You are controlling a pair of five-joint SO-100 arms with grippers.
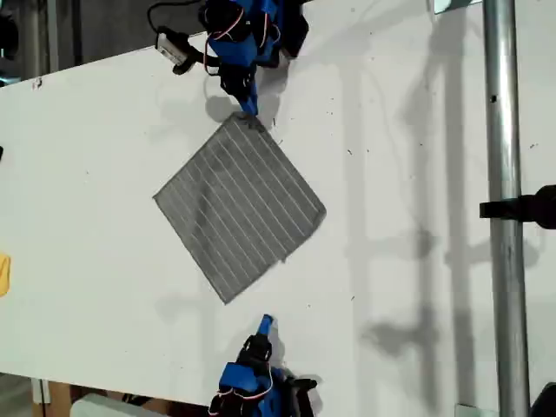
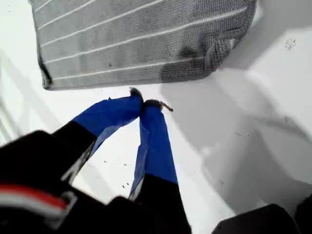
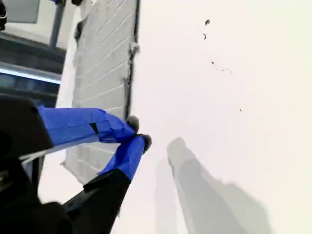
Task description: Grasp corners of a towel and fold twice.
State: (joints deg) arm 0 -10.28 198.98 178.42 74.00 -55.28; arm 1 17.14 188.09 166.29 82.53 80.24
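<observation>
Towel (image 1: 239, 207) flat — my first gripper (image 2: 145, 103) closed, just off its edge.

Matt woven cloth towel (image 1: 239, 208) on a smooth white table (image 1: 87, 156)

Towel (image 2: 141, 44) cut off by first wrist view edge; yellow object (image 1: 3, 274) cropped at exterior view's left, unidentifiable

Grey towel (image 1: 238, 207) ruled with fine pale parallel stripes, lying on a plain white table (image 1: 95, 174) flecked with small dark specks. Bright blue tape on the fingers of my first gripper (image 2: 142, 104) and my second gripper (image 3: 137, 132), black bodies behind. Bare silver pole (image 1: 506, 208) beyond the towel toward the exterior view's right, with a black clamp (image 1: 526, 208).
</observation>
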